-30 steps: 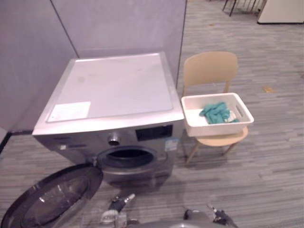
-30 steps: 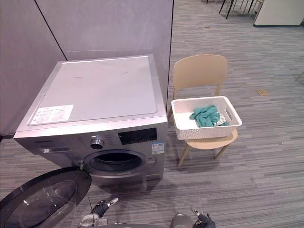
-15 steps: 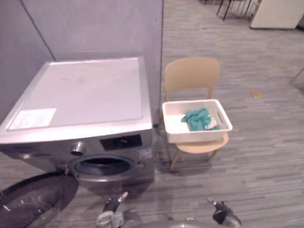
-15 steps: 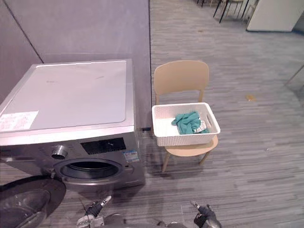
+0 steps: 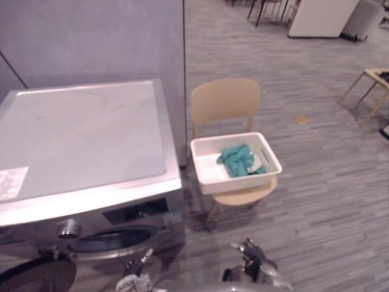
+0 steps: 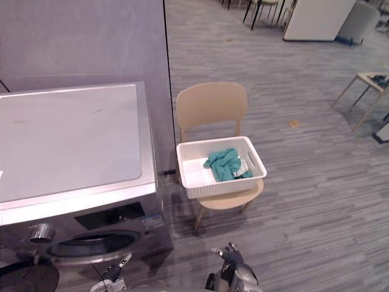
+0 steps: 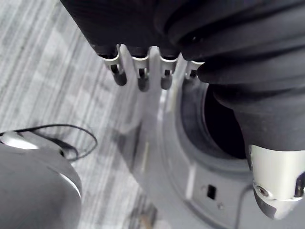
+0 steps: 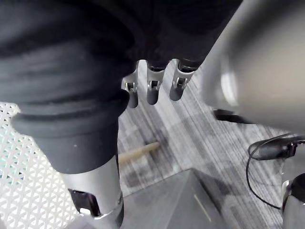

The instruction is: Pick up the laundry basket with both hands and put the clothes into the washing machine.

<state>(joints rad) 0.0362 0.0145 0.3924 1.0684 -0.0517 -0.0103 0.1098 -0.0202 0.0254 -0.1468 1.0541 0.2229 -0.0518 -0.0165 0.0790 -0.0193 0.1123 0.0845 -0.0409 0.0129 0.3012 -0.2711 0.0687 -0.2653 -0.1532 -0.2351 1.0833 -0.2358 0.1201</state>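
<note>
Viewing from the head camera, I see the white perforated plastic laundry basket (image 6: pixel 222 187) resting on the beige wooden chair (image 6: pixel 211 103), just beside the silver front-loading washing machine (image 6: pixel 73 140), with teal clothes (image 6: pixel 223 164) inside. My left hand (image 7: pixel 142 75) and right hand (image 8: pixel 151 89) hang low, fingers straight and slightly apart, holding nothing

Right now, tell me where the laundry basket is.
The white laundry basket sits on the tan chair, just right of the washing machine in both eye views, with teal clothes inside.
</note>
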